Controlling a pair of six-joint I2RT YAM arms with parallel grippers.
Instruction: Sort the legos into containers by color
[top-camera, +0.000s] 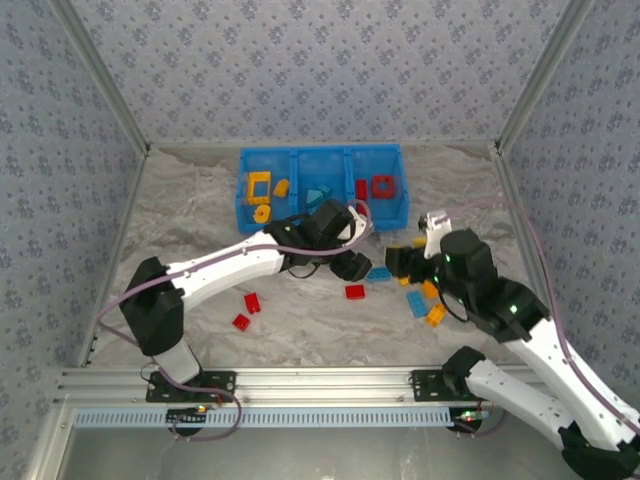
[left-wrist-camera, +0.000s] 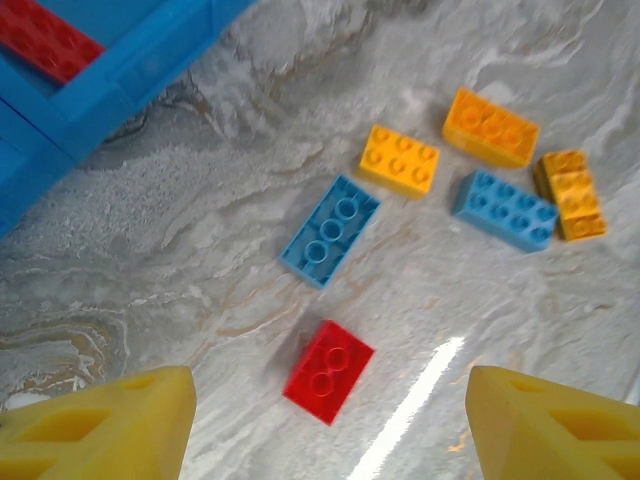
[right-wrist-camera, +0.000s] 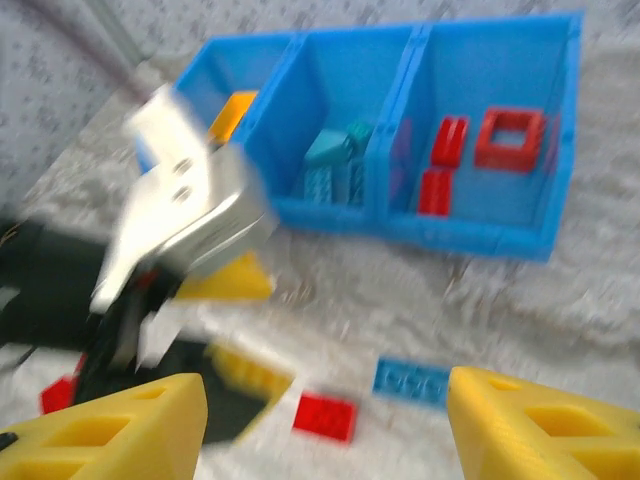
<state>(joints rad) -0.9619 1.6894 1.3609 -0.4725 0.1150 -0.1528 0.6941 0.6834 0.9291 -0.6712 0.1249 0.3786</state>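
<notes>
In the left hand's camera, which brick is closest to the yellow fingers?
The red brick, the only loose red one there, just ahead of the open left gripper. The blue bricks and orange bricks lie farther off.

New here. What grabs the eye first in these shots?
The blue bin at the far edge of the table, holding yellow, blue and red bricks from left to right. Nearer, the left hand hangs open above the table, a red brick just ahead of it and a blue brick beyond.

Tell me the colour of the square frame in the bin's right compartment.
Red; the frame shows best in the right wrist view.
</notes>
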